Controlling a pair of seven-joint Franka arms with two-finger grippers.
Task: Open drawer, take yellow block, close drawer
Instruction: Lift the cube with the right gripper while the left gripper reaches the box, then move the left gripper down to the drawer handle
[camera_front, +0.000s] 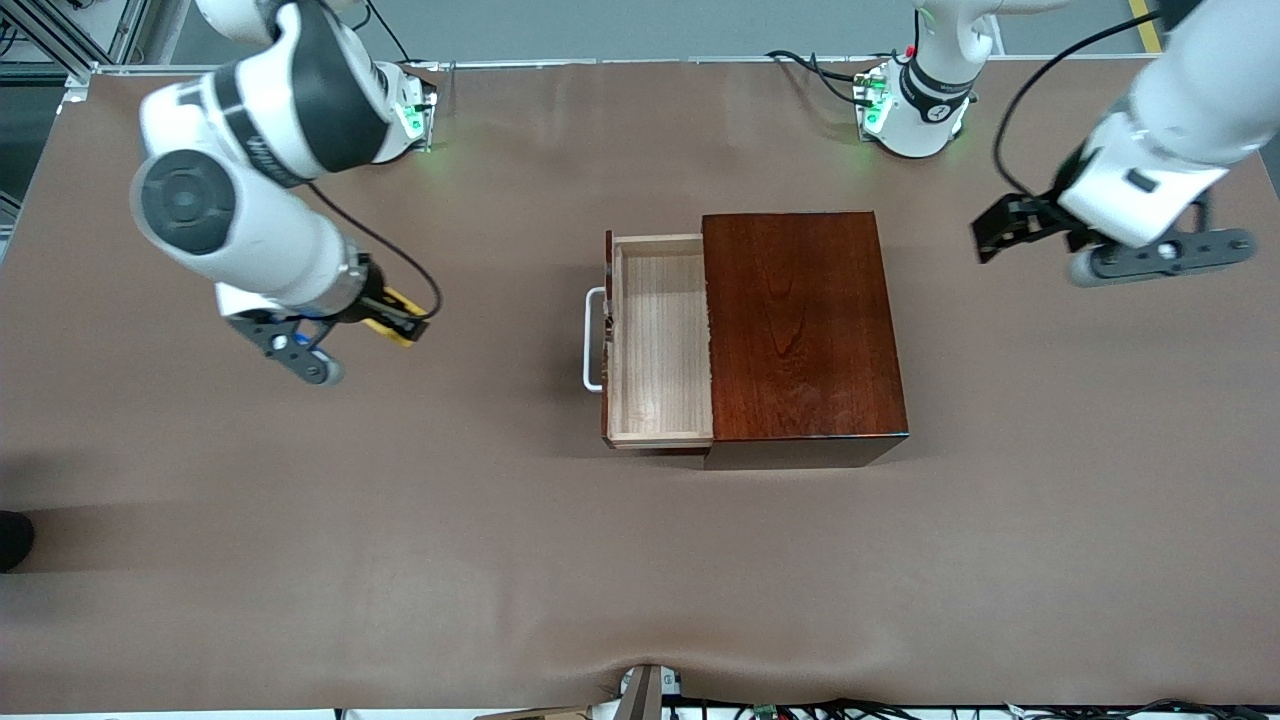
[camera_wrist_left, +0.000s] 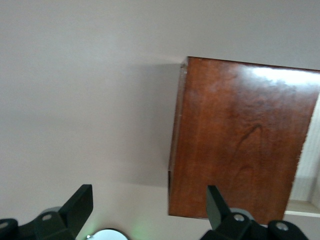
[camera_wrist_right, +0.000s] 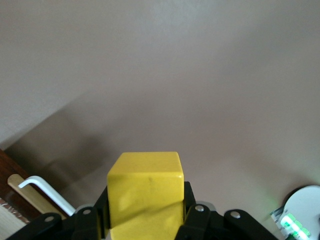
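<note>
The drawer (camera_front: 658, 340) of pale wood stands pulled out of the dark reddish-brown box (camera_front: 800, 335), its white handle (camera_front: 592, 340) facing the right arm's end; its tray looks empty. My right gripper (camera_front: 395, 325) is shut on the yellow block (camera_front: 392, 320) and holds it above the table, between the drawer handle and the right arm's end. The right wrist view shows the block (camera_wrist_right: 145, 192) between the fingers, with the handle (camera_wrist_right: 45, 192) at the edge. My left gripper (camera_front: 1000, 232) is open and empty, up over the table at the left arm's end; its wrist view shows the box (camera_wrist_left: 240, 140).
The brown cloth covers the whole table (camera_front: 400, 560). The two arm bases (camera_front: 915, 105) stand along the table's edge farthest from the front camera. A dark object (camera_front: 12, 540) shows at the edge of the table at the right arm's end.
</note>
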